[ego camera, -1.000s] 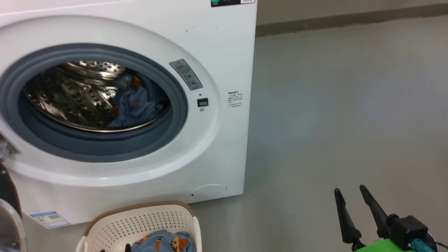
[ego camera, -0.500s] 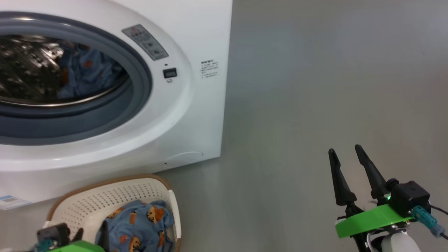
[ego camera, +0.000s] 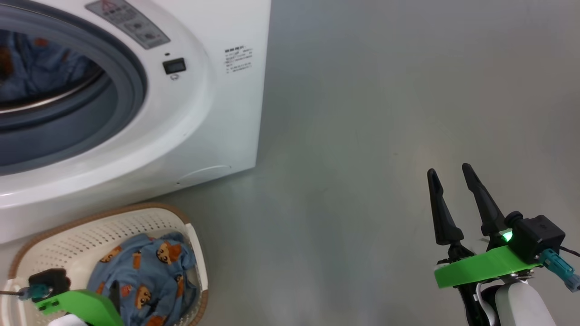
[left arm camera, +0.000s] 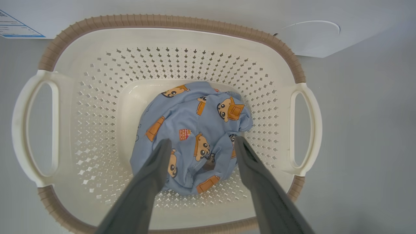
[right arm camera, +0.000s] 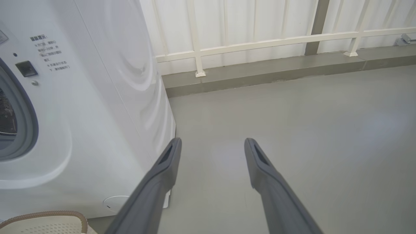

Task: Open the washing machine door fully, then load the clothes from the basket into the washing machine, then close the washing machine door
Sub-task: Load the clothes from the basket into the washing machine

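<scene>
The cream basket [left arm camera: 169, 21] with a brown rim stands on the floor in front of the white washing machine [ego camera: 204, 113]. A light blue garment with orange bears [left arm camera: 191, 123] lies bunched in the basket's bottom. My left gripper [left arm camera: 202, 141] hangs open just above this garment, one finger on each side of its near part. More of the blue clothes [ego camera: 41, 68] lie inside the drum behind the grey gasket [ego camera: 131, 86]. My right gripper [ego camera: 448, 170] stands open over bare floor, far right of the machine. The washing machine door is out of view.
Grey floor [ego camera: 362, 136] stretches to the right of the machine. A white railing [right arm camera: 260, 42] on a low curb runs behind it. The round filter cap [ego camera: 204, 172] sits low on the machine's front, just behind the basket [ego camera: 90, 226].
The head camera has tipped down and swung right, so the machine has slid up and left. My left wrist has come into view over the basket. Both grippers stay open.
</scene>
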Controlling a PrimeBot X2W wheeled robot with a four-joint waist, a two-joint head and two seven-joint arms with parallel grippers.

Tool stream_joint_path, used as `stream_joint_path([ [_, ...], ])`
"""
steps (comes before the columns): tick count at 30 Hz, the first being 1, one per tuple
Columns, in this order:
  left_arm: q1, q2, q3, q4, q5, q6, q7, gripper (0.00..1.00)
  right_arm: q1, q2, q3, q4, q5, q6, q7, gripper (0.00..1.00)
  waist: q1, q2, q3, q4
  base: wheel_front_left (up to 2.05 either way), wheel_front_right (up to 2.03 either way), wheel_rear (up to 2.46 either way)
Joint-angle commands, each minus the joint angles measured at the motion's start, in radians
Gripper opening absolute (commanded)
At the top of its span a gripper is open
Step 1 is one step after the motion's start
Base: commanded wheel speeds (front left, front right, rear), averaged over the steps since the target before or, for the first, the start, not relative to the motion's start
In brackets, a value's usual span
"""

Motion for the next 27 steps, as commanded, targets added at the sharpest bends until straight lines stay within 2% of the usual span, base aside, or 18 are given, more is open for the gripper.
stream_joint_path([
  [1,-0.015,0.042,0.028,-0.002,-0.004,-0.008,-0.003,1.00,-0.021,-0.009,0.023,-0.027,0.003,0.002,-0.005,1.00,0.0000,-0.0001,0.026,-0.016,0.00,0.00,0.00],
  [12,-0.141,0.057,0.004,0.225,-0.020,-0.051,0.028,1.00,-0.057,-0.009,0.028,-0.039,0.007,0.002,-0.005,1.00,0.0000,-0.0001,0.112,-0.007,0.00,0.00,0.00],
  [27,-0.251,0.063,-0.001,0.400,-0.047,-0.060,0.052,1.00,-0.094,-0.009,0.020,-0.053,0.002,0.002,-0.005,1.00,0.0000,-0.0001,0.234,0.001,0.00,0.00,0.00],
])
